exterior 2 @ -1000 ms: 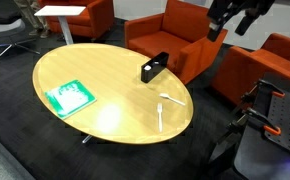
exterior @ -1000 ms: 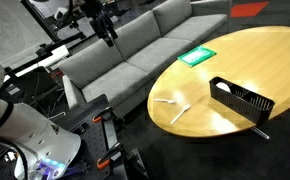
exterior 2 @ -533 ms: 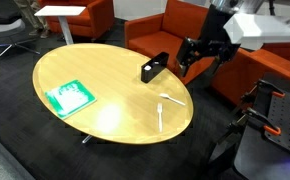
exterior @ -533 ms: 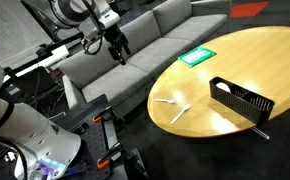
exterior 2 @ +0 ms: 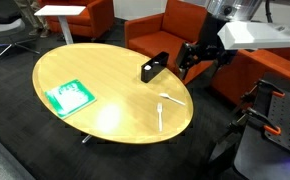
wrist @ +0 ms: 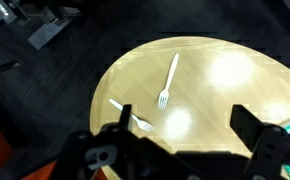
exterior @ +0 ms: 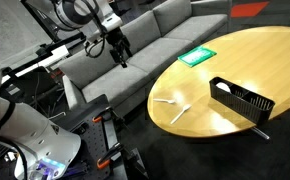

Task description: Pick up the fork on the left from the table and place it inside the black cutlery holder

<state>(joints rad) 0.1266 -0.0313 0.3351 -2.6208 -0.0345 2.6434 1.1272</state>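
Two whitish forks lie close together near the edge of the round wooden table point(exterior: 250, 55). In an exterior view the left fork point(exterior: 165, 100) lies beside the other one point(exterior: 180, 113). Both show in the other views too point(exterior 2: 160, 115) point(exterior 2: 171, 98) point(wrist: 169, 82) point(wrist: 133, 117). The black cutlery holder point(exterior: 241, 100) point(exterior 2: 153, 68) stands on the table beyond the forks. My gripper point(exterior: 118, 50) point(exterior 2: 195, 62) point(wrist: 188, 135) hangs in the air off the table's edge, well away from the forks. Its jaws stand wide apart and hold nothing.
A flat green card point(exterior: 197, 56) point(exterior 2: 70, 96) lies on the far part of the table. A grey sofa point(exterior: 135, 50) stands behind the gripper. Orange armchairs point(exterior 2: 170, 25) ring the table. Dark equipment point(exterior: 100, 125) stands on the floor near the arm's base.
Since a second ago the gripper has come down from high up to well above table height beside the table's edge. In the last half second it has come down a little further.
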